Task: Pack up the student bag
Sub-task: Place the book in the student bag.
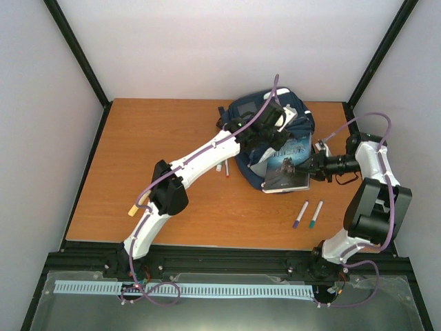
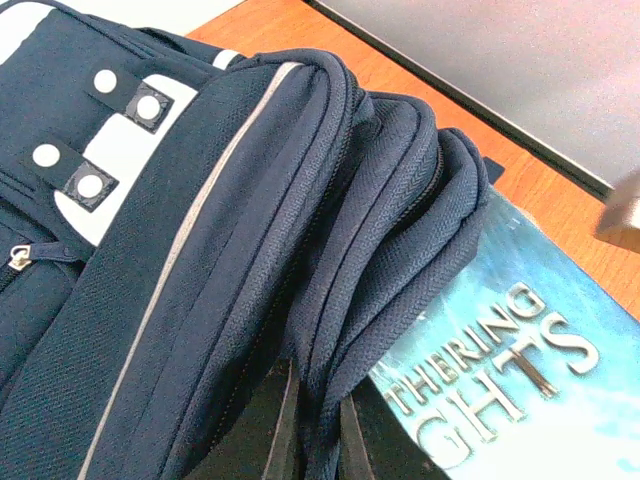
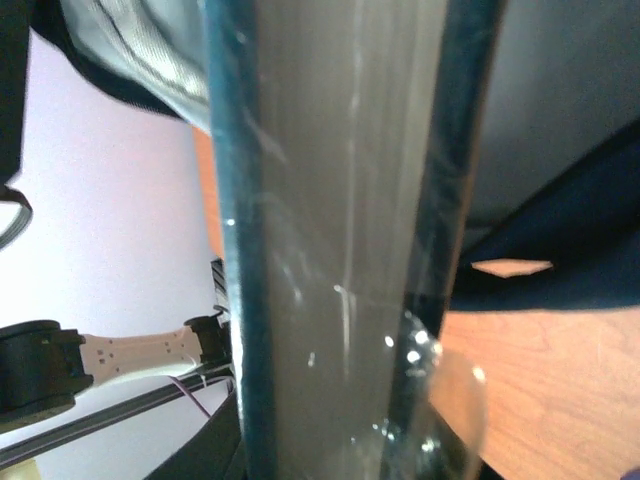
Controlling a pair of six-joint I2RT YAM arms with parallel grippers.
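L pincer (image 2: 315, 448): closed on a fold of the backpack (image 2: 200, 260) at its zip edge. Prob. lifting the lip so the mouth gapes. Backpack lies at approx. 1 o'clock on the tabletop (image 1: 151, 152), mouth twd 5 o'clock.

R pincer (image 1: 315, 166): at the 3 o'clock edge of the book (image 1: 286, 164). Wrist cam is filled w/ the book edge-on, so I judge it clamped on the book; fingers themselves only partly visible.

Book tilted, far end tucked under the bag's open edge. Looks mid-insertion, not yet inside.

Cover text, part only: "THERING" over "GHTS", silver on blue; rest hidden by the bag. No brand readable on backpack.

Two markers (image 1: 301, 215) at 5 o'clock of book, pen (image 1: 226, 169) at 9 o'clock. Both loose, apart from bag; prob. next in.
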